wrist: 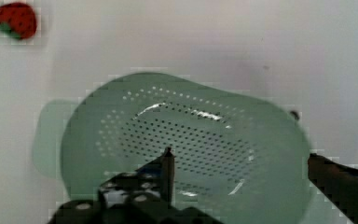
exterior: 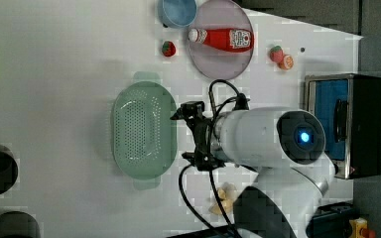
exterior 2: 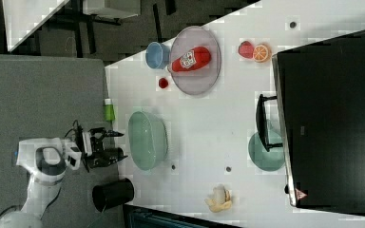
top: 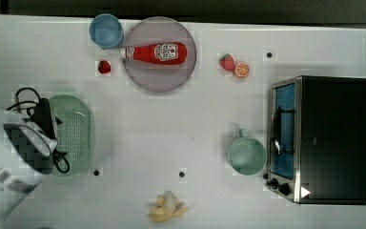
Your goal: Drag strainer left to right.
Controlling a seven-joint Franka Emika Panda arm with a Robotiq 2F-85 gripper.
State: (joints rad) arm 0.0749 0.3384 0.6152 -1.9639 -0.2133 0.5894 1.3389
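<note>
The white table (top: 181, 129) held everything, and a black toaster oven (top: 333, 138) sat at the top view's right edge. The robot's gripper (wrist: 240, 161) hung over the strainer (top: 74, 133), which lay near the top view's left side, well apart from the oven. In the wrist view the two black fingers (wrist: 168, 168) were wide apart, one over the dotted middle and the other out past the rim, and they held nothing. Neither finger touched the strainer. The strainer sat flat with its open side up. Its long way ran up and down in the top view, with small tabs at both ends. The left view showed both tabs of the strainer (exterior: 144, 130), while the top view had the arm covering part of it. A grey plate (top: 159, 53) with a red ketchup bottle (top: 155, 52) on it lay at the top view's upper middle, and a blue cup (top: 106, 30) stood just beside the plate. A mint-green mug (top: 247, 155) sat close to the oven door. The right view showed a black cup (exterior 2: 113, 194) and a small green bottle (exterior 2: 109, 110) near the arm. A peeled banana (top: 167, 208) lay near the top view's bottom edge. A small strawberry (top: 104, 67) sat near the plate, and another strawberry (top: 227, 62) touched an orange slice (top: 241, 69).
</note>
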